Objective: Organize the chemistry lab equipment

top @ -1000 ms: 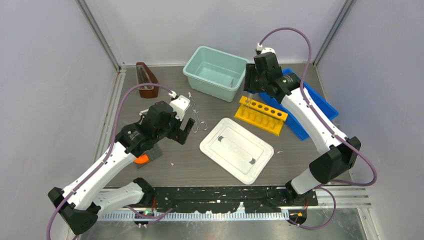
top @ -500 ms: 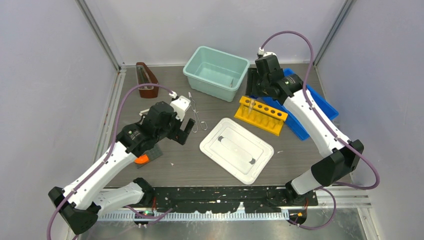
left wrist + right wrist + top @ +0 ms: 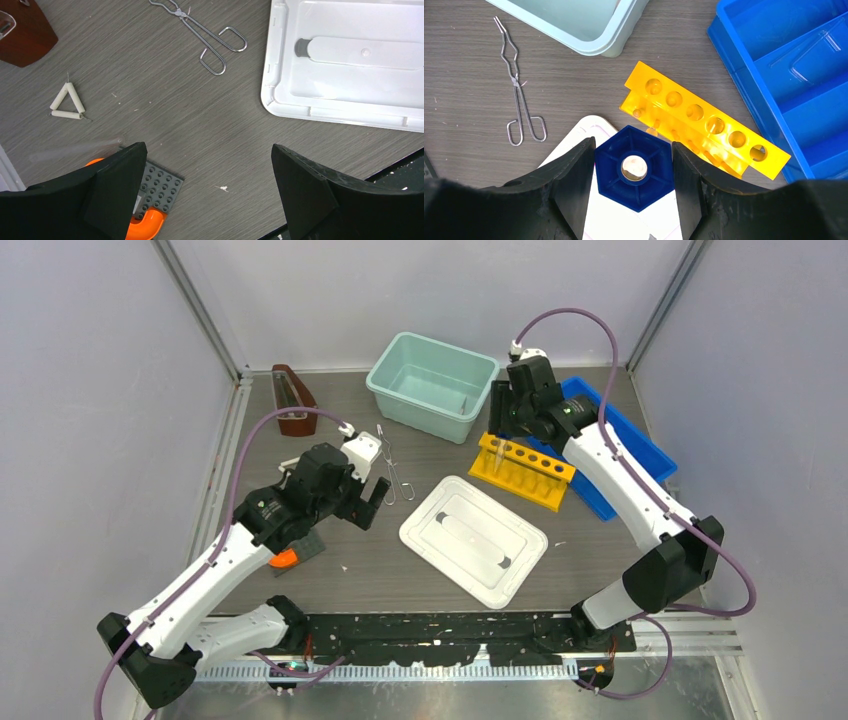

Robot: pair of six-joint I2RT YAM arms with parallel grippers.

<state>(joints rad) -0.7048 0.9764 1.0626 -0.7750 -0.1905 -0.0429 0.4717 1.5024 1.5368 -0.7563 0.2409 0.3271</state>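
Observation:
My right gripper (image 3: 633, 150) is shut on a dark blue hexagonal knob-like piece (image 3: 651, 186) with a shiny round centre. It holds the piece in the air over the left end of the yellow rack (image 3: 704, 125). In the top view that gripper (image 3: 503, 430) hangs between the teal bin (image 3: 432, 385) and the rack. Slim silver wire tongs (image 3: 205, 32) lie on the table ahead of my open, empty left gripper (image 3: 207, 146). A small white triangle (image 3: 67, 102) and a thin clear glass rod (image 3: 75, 149) lie to its left.
A white lid (image 3: 473, 538) lies flat at centre. The blue divided tray (image 3: 630, 455) sits at the right, behind the yellow rack (image 3: 522, 472). A brown stand (image 3: 292, 400) is at the back left. A grey studded plate (image 3: 160, 182) with an orange piece (image 3: 145, 225) lies under my left gripper.
My right gripper has shifted a little toward the left end of the yellow rack, carrying the blue piece. The left arm has not moved.

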